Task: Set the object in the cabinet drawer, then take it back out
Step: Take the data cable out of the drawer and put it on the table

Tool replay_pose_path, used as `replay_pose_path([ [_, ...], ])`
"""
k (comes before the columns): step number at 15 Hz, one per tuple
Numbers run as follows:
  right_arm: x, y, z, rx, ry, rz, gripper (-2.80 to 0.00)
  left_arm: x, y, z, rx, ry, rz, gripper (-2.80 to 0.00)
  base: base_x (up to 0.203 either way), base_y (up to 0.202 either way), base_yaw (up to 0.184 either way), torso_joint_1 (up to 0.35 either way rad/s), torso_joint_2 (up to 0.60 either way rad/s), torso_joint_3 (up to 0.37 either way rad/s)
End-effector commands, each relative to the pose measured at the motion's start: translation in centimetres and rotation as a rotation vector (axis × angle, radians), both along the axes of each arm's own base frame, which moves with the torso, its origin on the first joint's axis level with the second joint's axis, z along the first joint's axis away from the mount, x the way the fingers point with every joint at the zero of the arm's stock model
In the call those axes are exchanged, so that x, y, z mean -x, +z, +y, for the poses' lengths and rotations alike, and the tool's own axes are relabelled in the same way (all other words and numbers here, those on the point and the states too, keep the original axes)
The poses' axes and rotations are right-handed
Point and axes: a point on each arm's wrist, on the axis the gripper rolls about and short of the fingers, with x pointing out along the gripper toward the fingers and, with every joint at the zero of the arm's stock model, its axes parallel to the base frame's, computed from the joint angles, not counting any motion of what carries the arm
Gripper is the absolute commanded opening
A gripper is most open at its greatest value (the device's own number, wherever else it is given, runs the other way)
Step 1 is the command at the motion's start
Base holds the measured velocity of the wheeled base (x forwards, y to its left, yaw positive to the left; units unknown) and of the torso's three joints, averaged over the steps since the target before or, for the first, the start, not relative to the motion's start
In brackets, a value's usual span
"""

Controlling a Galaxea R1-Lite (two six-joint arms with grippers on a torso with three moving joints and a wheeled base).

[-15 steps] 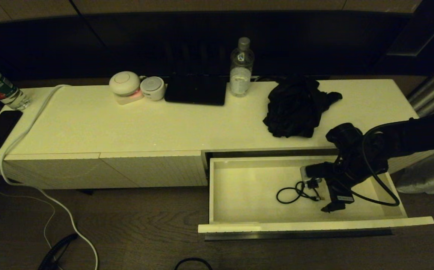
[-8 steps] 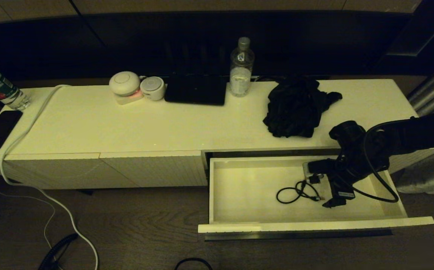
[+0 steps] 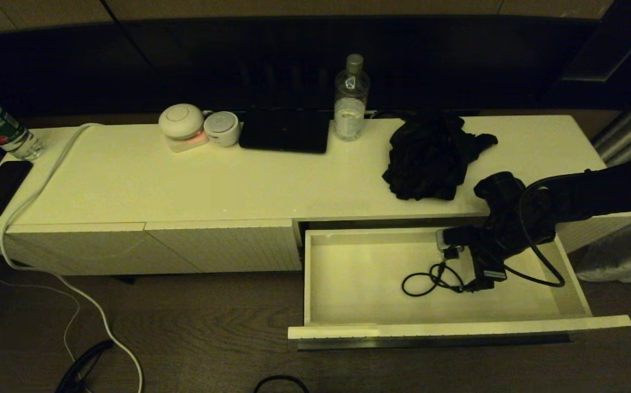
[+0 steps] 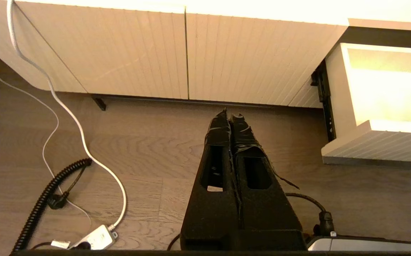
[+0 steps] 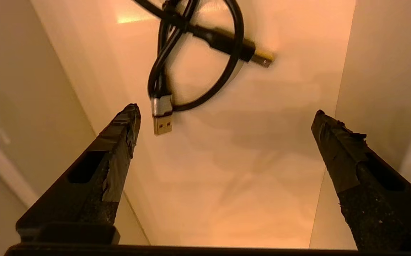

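In the head view the wide, shallow cream-white cabinet drawer (image 3: 569, 284) with a plain white inside stands pulled out, a looped black USB cable (image 3: 433, 279) lies on its floor, and the right pincer (image 3: 465, 262) hangs inside the drawer just beside the cable. In the left wrist view the left pincer (image 4: 230, 117) hovers above the wooden floor (image 4: 138, 153) beside the drawer, fingers pressed together on nothing. In the right wrist view the right pincer's fingers (image 5: 120, 135) are spread wide, gripping nothing, with the cable just ahead of them on the drawer floor.
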Motion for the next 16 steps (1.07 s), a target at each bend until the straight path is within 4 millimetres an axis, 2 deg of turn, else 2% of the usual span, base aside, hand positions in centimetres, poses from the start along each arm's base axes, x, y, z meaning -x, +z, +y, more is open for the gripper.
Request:
replay_pose_path([
  [1,-0.6,-0.4,0.1,0.004,0.006,0.001,0.00,0.0,0.0,0.0,0.001,0.001,-0.002,-2.80,0.000,0.000,0.000,0.000,0.00,0.000],
  [10,-2.9,-0.9,0.7,-0.023,-0.018,-0.037,0.00,0.0,0.0,0.0,0.001,0.001,-0.002,-2.80,0.000,0.000,0.000,0.000,0.00,0.000],
  [14,-3.0,-1.6,0.7,-0.020,-0.019,-0.018,0.00,0.0,0.0,0.0,0.001,0.001,-0.002,-2.80,0.000,0.000,0.000,0.000,0.00,0.000],
  [16,-2.9,-1.1,0.7,-0.021,-0.019,-0.028,0.00,0.0,0.0,0.0,0.001,0.001,-0.002,-2.80,0.000,0.000,0.000,0.000,0.00,0.000],
])
